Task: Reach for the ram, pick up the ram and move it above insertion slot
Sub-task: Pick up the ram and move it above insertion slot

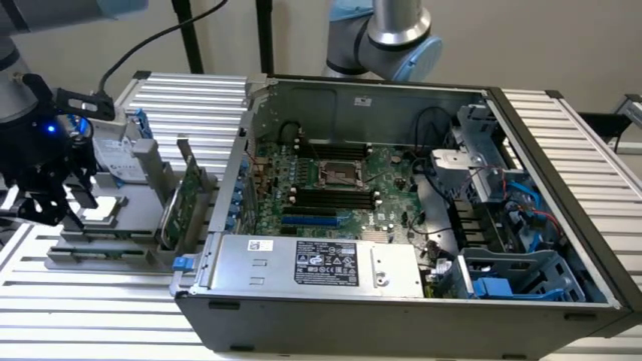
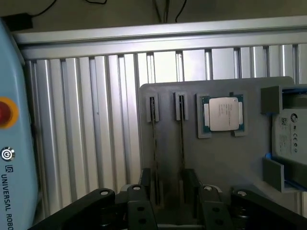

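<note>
**Gripper open over the parts fixture, ram not gripped**

Gripper (image 2: 169, 176) (image 1: 52, 216): in the wrist view I see the two fingers (image 2: 145, 188) spread apart with upright sticks between them. Nothing is clamped. I cannot tell whether either pad touches a stick.

The ram (image 2: 181, 143) stands on edge in a slot of the grey fixture plate (image 2: 163, 100), and its near end runs in between the fingers. A second stick (image 2: 153, 143) stands parallel just beside it in its own slot, close to the inner face of one finger.

Further out on the same plate, a CPU (image 2: 222, 113) (image 1: 101, 209) lies flat in a recess beside the sticks. A hard drive (image 2: 290, 139) sits in a bracketed pocket beyond it.

In the exterior view the gripper hangs over the fixture at the exterior view's left. A green expansion card (image 1: 179, 207) stands upright between the fixture and the open computer case (image 1: 561, 188).

Inside the case, the motherboard (image 1: 386, 169) lies flat, with the black insertion slots (image 1: 331, 199) well apart from the gripper. The power supply (image 1: 321, 263) sits along the case's near side.

Everything rests on a slatted aluminium table (image 1: 90, 301). A second arm (image 1: 396, 37) stands behind the case.
</note>
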You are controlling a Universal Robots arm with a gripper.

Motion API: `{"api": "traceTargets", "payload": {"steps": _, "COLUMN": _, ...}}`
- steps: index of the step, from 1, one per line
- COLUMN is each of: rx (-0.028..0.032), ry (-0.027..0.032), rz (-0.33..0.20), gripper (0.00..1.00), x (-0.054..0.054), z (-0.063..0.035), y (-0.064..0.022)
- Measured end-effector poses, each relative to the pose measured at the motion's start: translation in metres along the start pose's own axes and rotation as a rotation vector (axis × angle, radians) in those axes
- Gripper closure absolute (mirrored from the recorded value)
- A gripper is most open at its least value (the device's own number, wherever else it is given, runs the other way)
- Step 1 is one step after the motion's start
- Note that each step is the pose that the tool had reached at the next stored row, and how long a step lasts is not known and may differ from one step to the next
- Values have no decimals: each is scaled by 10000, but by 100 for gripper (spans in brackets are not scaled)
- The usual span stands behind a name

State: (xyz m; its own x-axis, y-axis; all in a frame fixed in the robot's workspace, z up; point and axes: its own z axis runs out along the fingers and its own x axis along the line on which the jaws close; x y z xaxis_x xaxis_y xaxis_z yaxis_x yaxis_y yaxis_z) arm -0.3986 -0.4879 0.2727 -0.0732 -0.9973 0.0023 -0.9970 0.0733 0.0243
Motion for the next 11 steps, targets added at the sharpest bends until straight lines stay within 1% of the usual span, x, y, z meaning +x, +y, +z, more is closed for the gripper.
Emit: {"api": "traceTargets", "payload": {"steps": 11, "rx": 1, "ry": -1, "rz": -1, "gripper": 58, "x": 33, "z": 201, "y": -8}}
